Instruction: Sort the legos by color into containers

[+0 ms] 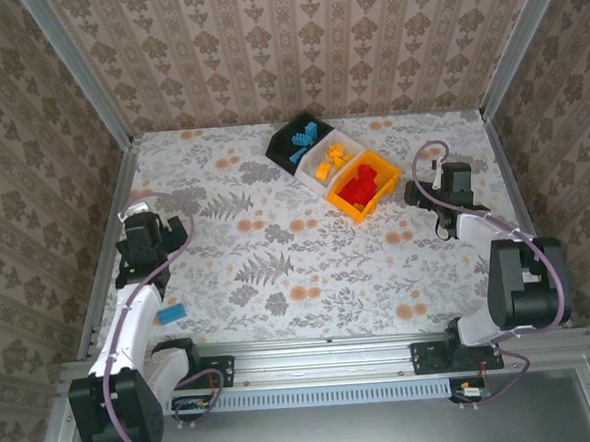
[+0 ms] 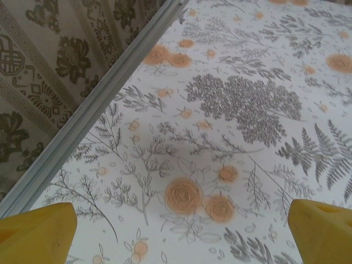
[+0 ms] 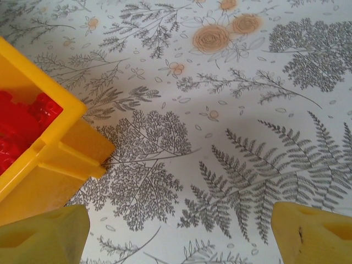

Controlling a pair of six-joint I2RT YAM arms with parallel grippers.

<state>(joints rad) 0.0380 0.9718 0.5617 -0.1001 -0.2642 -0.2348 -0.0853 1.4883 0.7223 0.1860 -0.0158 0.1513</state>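
black bin: blue legos | white bin: orange legos | yellow bin: red legos | table: floral grey-orange

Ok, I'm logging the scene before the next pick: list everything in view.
table: one, floral pattern, underneath everything
black bin: one, black, far middle
blue legos: several, blue, inside black bin
white bin: one, white, beside black bin
orange-yellow legos: a few, orange-yellow, inside white bin
orange-yellow bin: one, orange-yellow, rightmost of the row
red legos: several, red, inside orange-yellow bin
loose lego: one, blue, on table, near left
left gripper: one, yellow, open, left side
right gripper: one, yellow, open, beside orange-yellow bin
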